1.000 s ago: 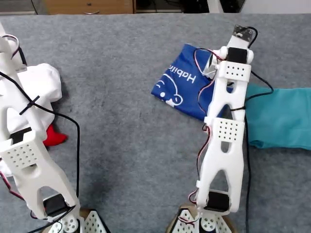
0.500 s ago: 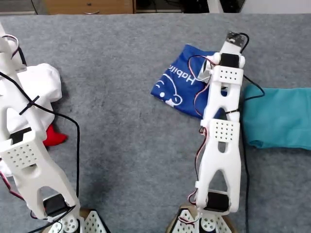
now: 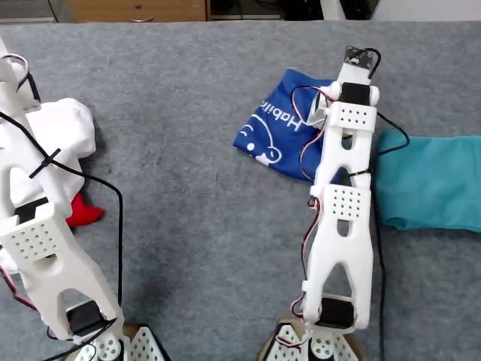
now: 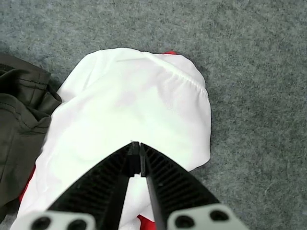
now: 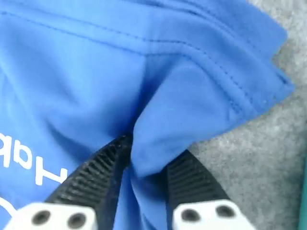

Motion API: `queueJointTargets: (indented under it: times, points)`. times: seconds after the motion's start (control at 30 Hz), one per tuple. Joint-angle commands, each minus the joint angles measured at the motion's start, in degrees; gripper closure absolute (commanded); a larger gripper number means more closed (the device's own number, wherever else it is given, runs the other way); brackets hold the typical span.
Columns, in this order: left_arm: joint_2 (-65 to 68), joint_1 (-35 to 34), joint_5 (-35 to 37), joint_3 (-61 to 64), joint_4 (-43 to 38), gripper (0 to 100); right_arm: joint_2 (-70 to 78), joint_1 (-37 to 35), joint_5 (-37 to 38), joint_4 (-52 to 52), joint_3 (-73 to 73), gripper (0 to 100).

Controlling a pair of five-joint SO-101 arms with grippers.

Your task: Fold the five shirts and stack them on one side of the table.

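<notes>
As far as the table [image 3: 188, 248] showed, progress: early — I judged that no tidy stack was made yet.
Blue shirt [image 3: 278, 128]: it lay mostly flat on the far part of the table, right of the middle, and looked at least partly folded.
Right gripper [image 5: 151, 153]: its two fingers were clamped on a raised fold of the blue shirt, close to a stitched edge.
Teal shirt [image 3: 436, 184]: it lay flat at the right edge of the table, near the blue shirt; the arm hid whether the two touched. It looked smooth, but I could not tell if it was properly folded, because it ran past the edge of the high view.
White shirt [image 4: 139, 105]: it lay as a rounded lump at the left side of the table, not folded.
Red shirt [image 3: 84, 213]: a corner of it showed from under the white shirt.
Dark shirt [image 4: 19, 115]: it was bunched and touched the white shirt on one side.
Left gripper [image 4: 136, 148]: it hung over the white shirt with its fingers together, and it held nothing.
Left to do: by my judgement nearly everything — the blue shirt was in work, the three shirts of the left heap waited to be folded, and then all five had to be stacked on one side.
</notes>
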Motion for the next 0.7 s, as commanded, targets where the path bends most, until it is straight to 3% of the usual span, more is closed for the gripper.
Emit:
queueJointTargets:
  times: [0.0,0.2,0.67]
  points:
    - [-3.2,-0.5,-0.2,-0.3,0.6,98,-0.4,-2.1,0.8,0.1,-1.3,98.8]
    - [-3.2,-0.5,-0.4,-0.3,0.6,98,-7.3,-2.5,7.2,6.9,-1.3,99.6]
    - [-3.6,-1.0,-0.4,-0.5,0.6,98,-26.1,1.8,22.6,7.3,-1.2,99.7]
